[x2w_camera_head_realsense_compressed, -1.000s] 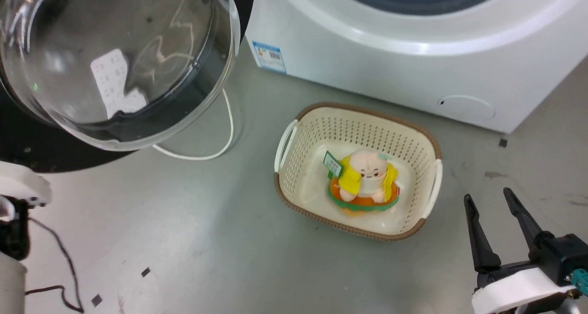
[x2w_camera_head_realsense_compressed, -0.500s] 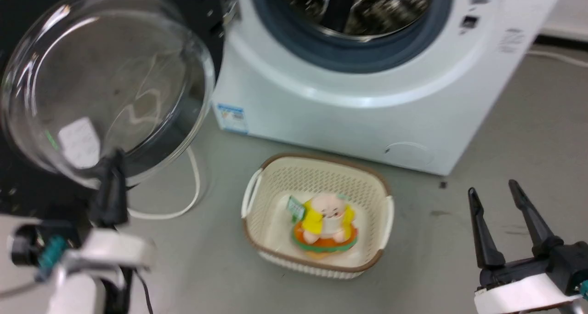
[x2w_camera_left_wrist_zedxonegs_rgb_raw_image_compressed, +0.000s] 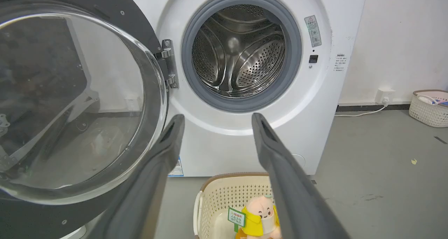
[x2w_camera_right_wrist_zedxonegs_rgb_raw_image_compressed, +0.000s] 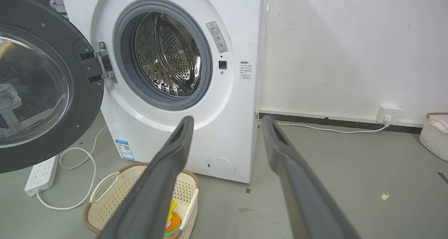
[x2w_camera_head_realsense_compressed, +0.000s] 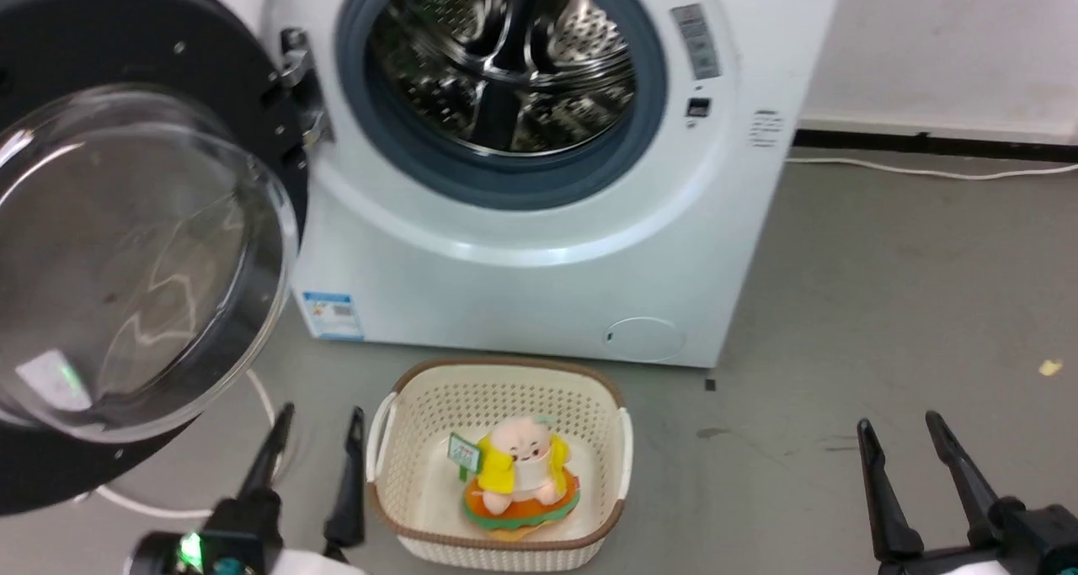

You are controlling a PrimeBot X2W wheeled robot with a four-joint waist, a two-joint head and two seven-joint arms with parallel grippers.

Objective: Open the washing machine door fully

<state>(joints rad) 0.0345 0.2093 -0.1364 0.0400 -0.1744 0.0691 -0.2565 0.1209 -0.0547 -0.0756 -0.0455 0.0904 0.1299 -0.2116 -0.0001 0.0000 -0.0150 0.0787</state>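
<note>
So, over on the left the door (x2w_camera_head_realsense_compressed: 143,247) hangs swung wide off its hinge (x2w_camera_head_realsense_compressed: 296,70), clear of the drum (x2w_camera_head_realsense_compressed: 505,61). Just below it our left gripper (x2w_camera_head_realsense_compressed: 322,413) sits with fingers spread, holding nothing. Next comes the basket (x2w_camera_head_realsense_compressed: 505,402) on the floor with a plush toy (x2w_camera_head_realsense_compressed: 522,474) inside, then our right gripper (x2w_camera_head_realsense_compressed: 897,421), also spread and empty.

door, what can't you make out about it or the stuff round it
- The door left edge: cut off by the frame in every view.
- The sticker text: too small, head view.
- The toy: mostly behind a jaw of the right gripper, right wrist view.
</note>
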